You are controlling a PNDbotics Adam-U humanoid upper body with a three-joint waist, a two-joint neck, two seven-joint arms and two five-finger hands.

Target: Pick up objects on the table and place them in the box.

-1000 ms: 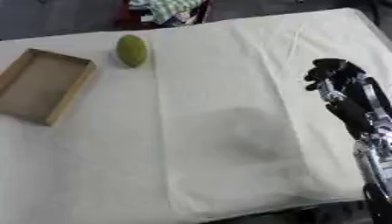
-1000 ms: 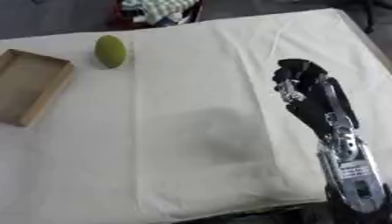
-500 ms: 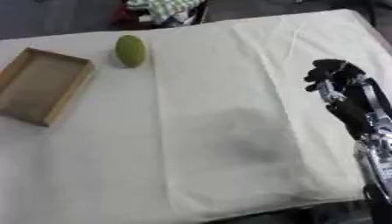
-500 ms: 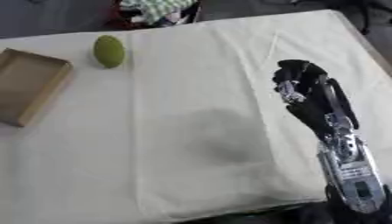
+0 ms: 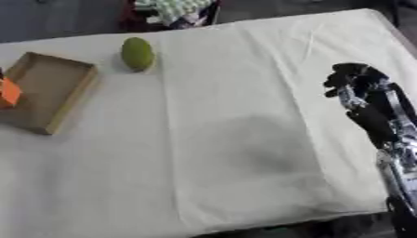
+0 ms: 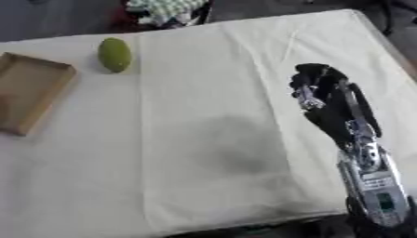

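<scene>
One green fruit (image 5: 137, 53) lay far left, just right of the box (image 5: 47, 96); the right hand (image 6: 323, 95) hovered well apart at the right, fingers curled, holding nothing, seemingly idle

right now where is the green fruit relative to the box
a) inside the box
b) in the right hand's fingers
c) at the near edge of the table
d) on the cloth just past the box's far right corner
d: the green fruit lies on the white cloth, outside the box and beside its far right corner, well away from the right hand.
</scene>
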